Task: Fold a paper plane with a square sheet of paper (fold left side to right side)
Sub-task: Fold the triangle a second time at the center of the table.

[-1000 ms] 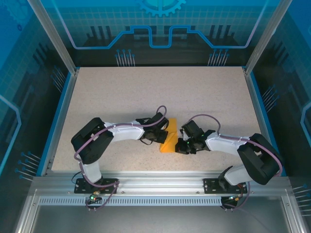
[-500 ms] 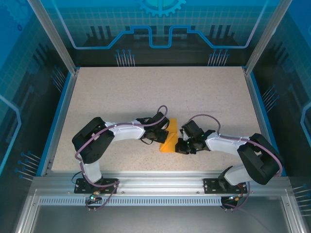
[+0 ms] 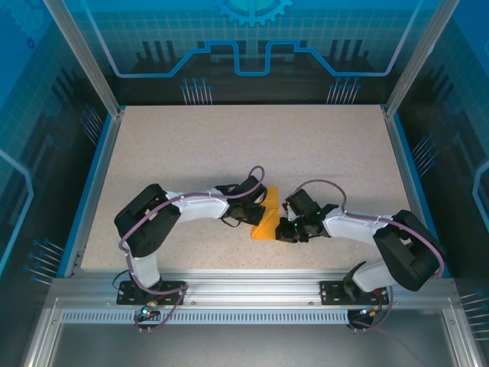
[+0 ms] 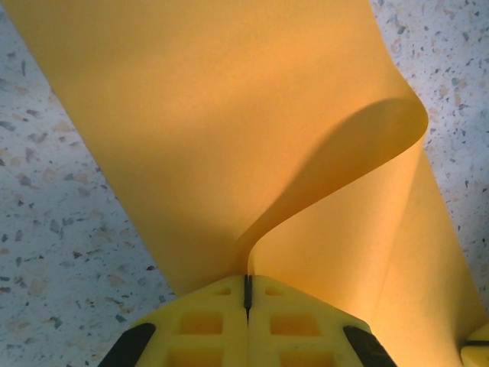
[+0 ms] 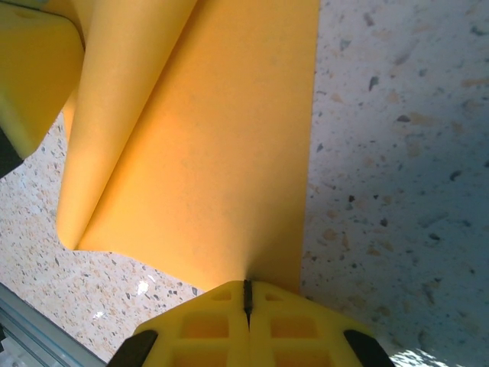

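- Near the middle of the tabletop's [image 3: 229,145] near edge, the paper [image 3: 265,218] sits between the two arms, partly flat and partly raised.
- The left claw [image 4: 247,284] is closed, its jaws tight on an edge of the paper. From that pinch the sheet climbs and rolls over into a soft, rounded loop with no crease in it.
- The right claw [image 5: 247,294] is likewise closed on an edge of the paper, where the sheet lies close to flat on the tabletop.
- The step in hand looks like the left-over-right fold, begun but not yet pressed down.
- To do it well, the right claw should act as the anchor and hold its edge down while the left carries its edge low and across.
- The two edges and their corners should meet before any pressing; a crease set askew will spoil the later folds.
- The pull should be gentle, since thin paper pinched at two points can tear or slip.
- The loop should be flattened from its middle outward, so the crease runs straight.
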Tool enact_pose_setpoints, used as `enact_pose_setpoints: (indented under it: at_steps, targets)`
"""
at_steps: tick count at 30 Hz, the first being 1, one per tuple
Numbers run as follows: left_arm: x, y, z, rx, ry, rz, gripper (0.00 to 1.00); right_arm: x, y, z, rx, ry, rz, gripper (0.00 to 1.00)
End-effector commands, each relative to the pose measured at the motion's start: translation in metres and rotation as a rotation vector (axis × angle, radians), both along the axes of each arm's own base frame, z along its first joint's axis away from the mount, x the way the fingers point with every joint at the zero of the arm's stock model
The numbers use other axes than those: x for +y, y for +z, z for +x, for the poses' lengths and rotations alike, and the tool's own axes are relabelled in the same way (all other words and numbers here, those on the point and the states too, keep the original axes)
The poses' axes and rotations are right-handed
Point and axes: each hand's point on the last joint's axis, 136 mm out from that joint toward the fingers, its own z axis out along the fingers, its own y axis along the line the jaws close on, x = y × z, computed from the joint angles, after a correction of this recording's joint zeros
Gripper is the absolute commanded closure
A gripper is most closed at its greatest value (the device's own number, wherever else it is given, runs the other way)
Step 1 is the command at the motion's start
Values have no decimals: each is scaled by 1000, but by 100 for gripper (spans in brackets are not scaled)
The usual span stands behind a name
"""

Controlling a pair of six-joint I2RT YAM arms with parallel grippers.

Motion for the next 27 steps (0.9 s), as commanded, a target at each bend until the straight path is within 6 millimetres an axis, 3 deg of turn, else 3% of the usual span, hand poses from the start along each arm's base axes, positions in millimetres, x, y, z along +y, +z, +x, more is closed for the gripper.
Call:
enact_pose_setpoints:
  at_steps: [1,7,14,20,27]
  targets:
    - [9,-15,-8,56,-21,54,98,-1,12,0,-15,11,20,100]
    - [8,-15,-8,58,-23,52,98,-1,34,21,-101,-72,161,100]
    - [8,-15,-8,59,-25,52,98,14,54,58,-191,-145,292,100]
    - [7,-15,-9,60,-27,51,98,27,51,77,-199,-147,303,100]
    - [7,-16,-9,61,-29,53,98,38,42,86,-184,-130,301,100]
